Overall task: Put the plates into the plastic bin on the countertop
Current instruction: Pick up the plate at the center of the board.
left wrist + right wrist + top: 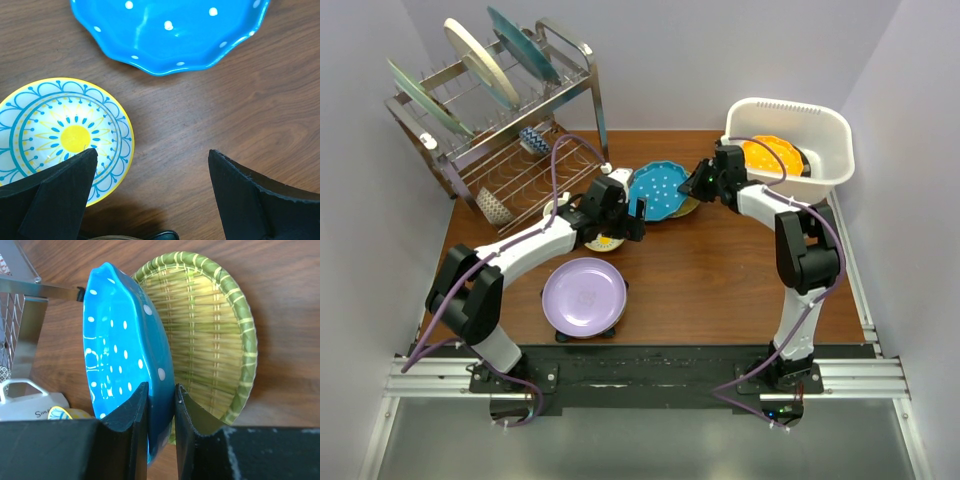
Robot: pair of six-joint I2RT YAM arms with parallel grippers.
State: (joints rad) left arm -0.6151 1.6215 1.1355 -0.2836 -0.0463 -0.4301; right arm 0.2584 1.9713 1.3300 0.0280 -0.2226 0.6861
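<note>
Looking from above, you see your right gripper (696, 186) reaching left of the white rounded-rectangular plastic bin (841, 150), which sits at the far right corner of the reddish-brown wood-grain countertop (720, 270). In the right wrist view its two fingers (134, 410) are clamped on the rim of the blue scalloped plate with white dots (120, 340), one finger on each face. That plate is outside the bin, near the middle of the far half of the countertop, just beside the bin's left end. It overlaps the round yellow-green woven-pattern plate (210, 335) lying behind it. You cannot tell whether the two plates touch.

An orange scalloped plate (775, 155) already lies inside the bin.

Your left gripper (152, 152) hangs over bare wood with its fingers wide apart and nothing between them. The small white bowl with blue patterning and a yellow centre (55, 130) lies partly under its left finger, and the blue plate is just beyond the fingertips.

The round lavender plate (584, 296) lies near the front edge, resting on a dark base. In the metal wire dish rack (510, 160) at the far left corner, a mint green plate (425, 97), a brown-rimmed beige plate (480, 60) and a dark teal-blue plate (523, 45) stand on edge in the top tier.
</note>
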